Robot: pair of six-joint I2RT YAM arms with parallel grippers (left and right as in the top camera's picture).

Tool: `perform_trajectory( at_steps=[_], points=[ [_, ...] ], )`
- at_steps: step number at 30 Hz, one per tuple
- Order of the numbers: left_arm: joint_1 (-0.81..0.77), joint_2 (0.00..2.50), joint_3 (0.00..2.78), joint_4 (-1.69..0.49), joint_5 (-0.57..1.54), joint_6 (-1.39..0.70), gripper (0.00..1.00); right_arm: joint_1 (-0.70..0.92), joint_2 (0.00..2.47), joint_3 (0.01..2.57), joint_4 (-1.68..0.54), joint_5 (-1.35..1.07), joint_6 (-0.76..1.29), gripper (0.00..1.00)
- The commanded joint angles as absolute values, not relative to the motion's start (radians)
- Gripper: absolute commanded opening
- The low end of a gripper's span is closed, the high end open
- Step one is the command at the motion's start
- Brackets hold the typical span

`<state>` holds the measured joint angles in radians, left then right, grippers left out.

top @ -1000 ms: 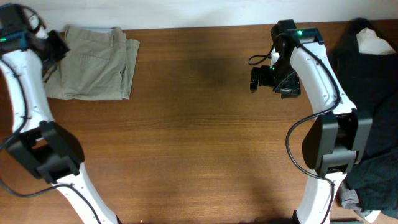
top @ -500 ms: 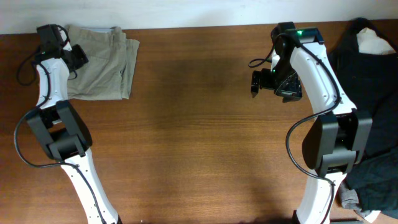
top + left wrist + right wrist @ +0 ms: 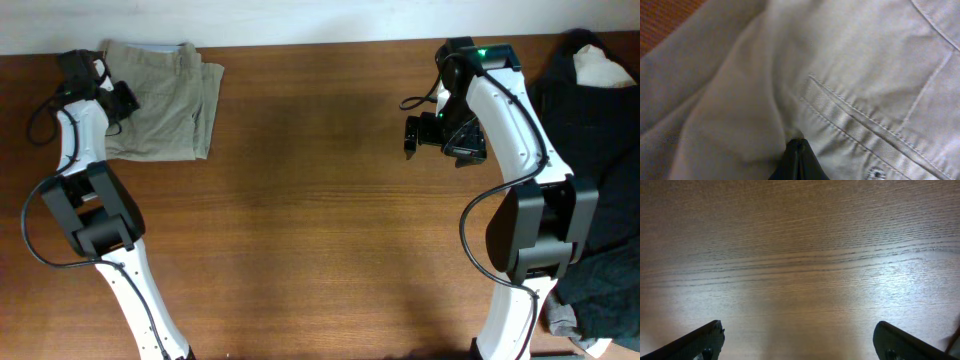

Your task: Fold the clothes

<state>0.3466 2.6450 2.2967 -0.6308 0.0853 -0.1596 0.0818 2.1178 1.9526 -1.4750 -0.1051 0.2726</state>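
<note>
1. Shorts (image 3: 850, 75) fill most of the left wrist view and are blurred up close.
2. Left jaws: only a dark tip shows at the bottom edge.
3. Right jaws are cut off at the lower corners.
4. Black heap (image 3: 605, 130) runs off the right edge.

You are at a robot test bench, the kind found in a lab. Two white-and-black machine arms rise from the near edge of a plain wooden tabletop (image 3: 320, 230): the left arm (image 3: 72, 140) at 8 o'clock and the right arm (image 3: 510, 120) at 4 o'clock. A loose cable (image 3: 412, 97) loops off the right one. Clothes lie about: khaki shorts (image 3: 165, 95) at 10 o'clock, a black garment heap (image 3: 600, 150) at 3 o'clock.
</note>
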Motion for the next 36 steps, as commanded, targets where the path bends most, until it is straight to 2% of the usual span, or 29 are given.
perform_trajectory(
  at_steps=[1,5,13,19,22,31,36],
  points=[
    [0.406,2.735,2.293,-0.643,0.043,-0.14,0.02,0.078,2.1,1.962,-1.485,-0.104,0.271,0.99],
    [0.432,2.747,2.293,-0.632,-0.006,-0.159,0.01,0.078,2.1,1.962,-1.49,-0.109,0.271,0.99],
    [0.491,2.747,2.293,-0.616,-0.026,-0.357,0.01,0.078,2.1,1.962,-1.497,-0.12,0.271,0.99],
    [0.478,2.747,2.293,-0.574,-0.012,-0.41,0.01,0.078,2.1,1.962,-1.505,-0.123,0.271,0.99],
    [0.459,2.751,2.293,-0.538,-0.004,-0.502,0.01,0.078,2.1,1.962,-1.521,-0.123,0.271,0.99],
    [0.388,2.767,2.293,-0.501,0.0,-0.507,0.02,0.078,2.1,1.962,-1.538,-0.123,0.29,0.99],
    [0.385,2.721,2.315,-0.557,0.004,-0.423,0.02,0.078,2.1,1.962,-1.536,-0.123,0.289,0.99]
  ],
)
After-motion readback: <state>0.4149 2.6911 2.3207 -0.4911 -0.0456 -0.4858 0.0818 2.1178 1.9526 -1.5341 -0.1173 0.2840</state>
